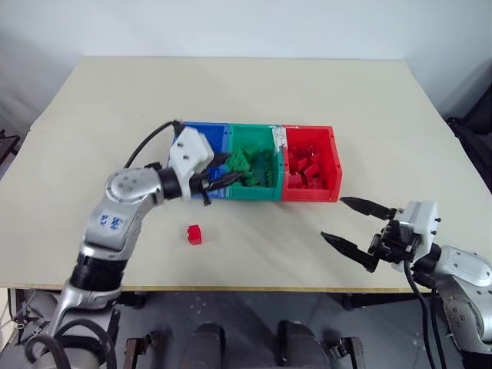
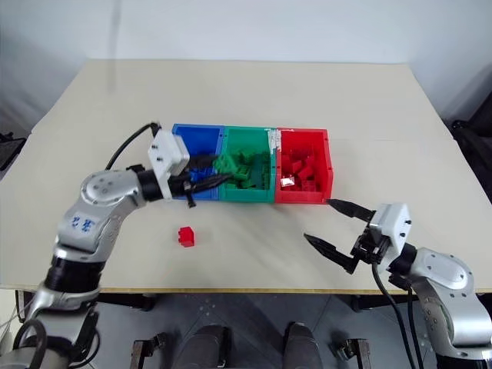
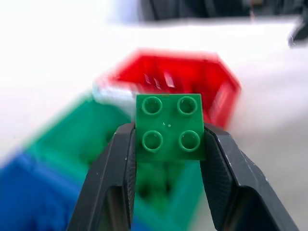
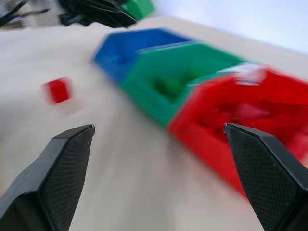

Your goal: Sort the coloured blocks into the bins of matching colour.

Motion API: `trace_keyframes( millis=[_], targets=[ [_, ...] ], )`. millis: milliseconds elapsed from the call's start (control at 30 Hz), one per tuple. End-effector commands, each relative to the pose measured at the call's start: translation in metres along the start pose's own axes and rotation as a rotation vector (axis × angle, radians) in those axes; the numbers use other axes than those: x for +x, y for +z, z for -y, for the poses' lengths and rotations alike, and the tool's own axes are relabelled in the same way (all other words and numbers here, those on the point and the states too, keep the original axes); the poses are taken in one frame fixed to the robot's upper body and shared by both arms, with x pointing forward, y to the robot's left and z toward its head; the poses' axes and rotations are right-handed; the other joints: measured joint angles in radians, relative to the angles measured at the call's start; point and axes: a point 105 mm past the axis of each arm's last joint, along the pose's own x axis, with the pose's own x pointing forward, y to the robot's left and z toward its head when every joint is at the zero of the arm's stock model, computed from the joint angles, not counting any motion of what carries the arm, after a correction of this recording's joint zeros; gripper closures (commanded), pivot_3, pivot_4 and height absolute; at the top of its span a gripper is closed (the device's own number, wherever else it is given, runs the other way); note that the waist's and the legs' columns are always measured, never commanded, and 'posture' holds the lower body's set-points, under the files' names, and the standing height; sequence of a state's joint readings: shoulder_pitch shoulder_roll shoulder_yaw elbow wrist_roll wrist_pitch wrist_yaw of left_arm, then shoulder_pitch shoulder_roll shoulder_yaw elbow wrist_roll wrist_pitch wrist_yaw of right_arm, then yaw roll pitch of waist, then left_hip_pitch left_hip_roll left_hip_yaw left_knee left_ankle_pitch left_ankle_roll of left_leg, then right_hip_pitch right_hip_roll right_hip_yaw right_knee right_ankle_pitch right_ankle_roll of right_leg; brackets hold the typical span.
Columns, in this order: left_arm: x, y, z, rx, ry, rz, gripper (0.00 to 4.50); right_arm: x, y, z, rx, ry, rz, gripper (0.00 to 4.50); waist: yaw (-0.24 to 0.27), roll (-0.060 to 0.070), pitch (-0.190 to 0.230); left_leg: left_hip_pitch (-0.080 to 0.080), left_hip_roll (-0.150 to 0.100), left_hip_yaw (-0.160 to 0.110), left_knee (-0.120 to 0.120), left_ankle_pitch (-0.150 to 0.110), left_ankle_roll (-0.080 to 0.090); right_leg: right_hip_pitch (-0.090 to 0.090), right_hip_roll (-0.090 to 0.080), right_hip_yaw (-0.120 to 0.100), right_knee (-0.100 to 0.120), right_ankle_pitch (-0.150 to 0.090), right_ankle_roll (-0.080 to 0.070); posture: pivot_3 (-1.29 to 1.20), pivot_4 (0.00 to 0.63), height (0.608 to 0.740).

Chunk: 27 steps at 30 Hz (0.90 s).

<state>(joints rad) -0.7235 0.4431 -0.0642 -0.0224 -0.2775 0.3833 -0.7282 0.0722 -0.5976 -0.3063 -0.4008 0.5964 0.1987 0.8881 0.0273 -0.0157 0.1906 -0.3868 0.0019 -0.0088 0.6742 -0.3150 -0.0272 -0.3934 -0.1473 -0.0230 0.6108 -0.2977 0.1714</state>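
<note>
**Left pincer carrying green brick at the bins; one red brick left on table**

Left gripper (image 3: 168, 144) is clamped on a small green studded plastic brick (image 3: 169, 127), one black finger on each side wall, studs facing the wrist camera. In the head views it hangs over the left part of the green open-topped plastic bin, beside the blue open-topped plastic bin (image 1: 206, 132).

Key relation: the middle of the green bin lies just ahead of the fingertips and slightly toward the robot's right; the red open-topped plastic bin (image 1: 332, 157) is one compartment further that way. Judgement: a short carry onward puts the brick over the middle of green. The brick is square, so no long axis matters for the drop.

Right gripper (image 1: 352, 224) is empty with jaws spread wide, above the beige tabletop (image 1: 231, 84), near the red bin's near right corner.

A small red studded plastic brick (image 1: 194, 234) sits alone on the table, near side of the bins, below the left forearm. Left arm is clearly the nearer one.

Hard to make out: the left hand covers much of the blue bin, so its contents cannot be read. Piled bricks in green and red bins cannot be counted.
</note>
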Motion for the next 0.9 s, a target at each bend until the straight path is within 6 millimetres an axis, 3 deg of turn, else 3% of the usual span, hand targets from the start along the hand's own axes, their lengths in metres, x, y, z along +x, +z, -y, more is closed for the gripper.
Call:
trace_keyframes(
  millis=[33, 67, 233, 367, 500, 567, 633, 767, 900],
  targets=[
    [0.025, 0.004, -0.018, 0.012, 0.026, 0.029, 3.02, -0.006, 0.016, 0.007, -0.04, -0.104, 0.051, 0.0, 0.001, 0.0, 0.0, 0.0, 0.0, 0.0, 0.001, 0.0, 0.0, 0.0, 0.0, 0.0, 0.0, 0.0, 0.0, 0.0, 0.15, 0.74],
    [0.03, 0.0, -0.019, -0.016, 0.015, 0.027, 3.02, -0.006, 0.016, 0.008, -0.046, -0.117, 0.048, 0.0, -0.001, 0.0, 0.0, 0.0, 0.0, 0.0, 0.001, 0.0, 0.0, 0.0, 0.0, 0.0, -0.001, 0.0, 0.001, 0.0, 0.15, 0.74],
    [0.043, -0.009, -0.023, -0.1, -0.002, 0.064, 1.39, -0.003, 0.019, 0.006, -0.059, -0.118, 0.056, 0.0, -0.009, 0.0, 0.0, 0.0, 0.0, 0.001, 0.0, -0.001, 0.001, -0.001, 0.0, 0.001, -0.001, 0.0, 0.001, 0.0, 0.15, 0.74],
    [0.022, -0.017, -0.027, -0.054, 0.003, 0.033, 0.1, 0.006, 0.021, 0.005, -0.065, -0.069, 0.071, 0.0, -0.01, 0.0, 0.0, -0.001, 0.0, 0.001, 0.0, -0.001, 0.001, -0.001, 0.0, 0.001, -0.001, 0.0, 0.001, 0.0, 0.15, 0.74],
    [-0.012, -0.02, -0.033, -0.014, 0.052, 0.024, 0.04, 0.016, 0.019, 0.004, -0.059, 0.009, 0.07, 0.0, -0.024, 0.0, 0.0, 0.0, 0.0, 0.001, 0.0, -0.001, 0.001, -0.001, 0.0, 0.002, 0.0, 0.0, 0.001, 0.0, 0.15, 0.74],
    [-0.037, -0.02, -0.03, 0.016, 0.056, 0.021, 0.04, 0.022, 0.018, 0.004, -0.062, 0.056, 0.068, 0.0, -0.025, 0.0, 0.0, 0.0, 0.0, 0.001, 0.0, -0.001, 0.001, -0.001, 0.0, 0.001, 0.0, 0.0, 0.001, 0.0, 0.15, 0.74],
    [-0.087, -0.023, -0.024, 0.039, 0.098, 0.002, 0.04, 0.034, 0.013, -0.003, -0.073, 0.181, 0.048, 0.0, -0.033, 0.0, 0.0, 0.0, 0.0, 0.001, 0.0, -0.001, 0.002, -0.001, -0.001, 0.001, -0.001, 0.0, 0.001, 0.0, 0.15, 0.74],
    [-0.16, -0.034, -0.007, -0.013, 0.183, -0.043, 0.04, 0.046, 0.01, -0.018, -0.053, 0.368, 0.05, 0.0, -0.052, 0.0, 0.0, 0.001, 0.002, 0.001, -0.005, -0.001, 0.002, -0.002, 0.0, 0.001, -0.002, 0.0, 0.0, 0.0, 0.15, 0.74],
    [-0.205, -0.049, 0.012, -0.065, 0.23, -0.167, 0.04, 0.05, -0.002, -0.033, -0.086, 0.541, -0.012, 0.0, -0.043, 0.0, 0.0, 0.001, 0.001, 0.0, -0.005, -0.001, 0.002, -0.001, -0.001, 0.0, -0.002, 0.0, 0.0, 0.0, 0.15, 0.74]
  ],
)
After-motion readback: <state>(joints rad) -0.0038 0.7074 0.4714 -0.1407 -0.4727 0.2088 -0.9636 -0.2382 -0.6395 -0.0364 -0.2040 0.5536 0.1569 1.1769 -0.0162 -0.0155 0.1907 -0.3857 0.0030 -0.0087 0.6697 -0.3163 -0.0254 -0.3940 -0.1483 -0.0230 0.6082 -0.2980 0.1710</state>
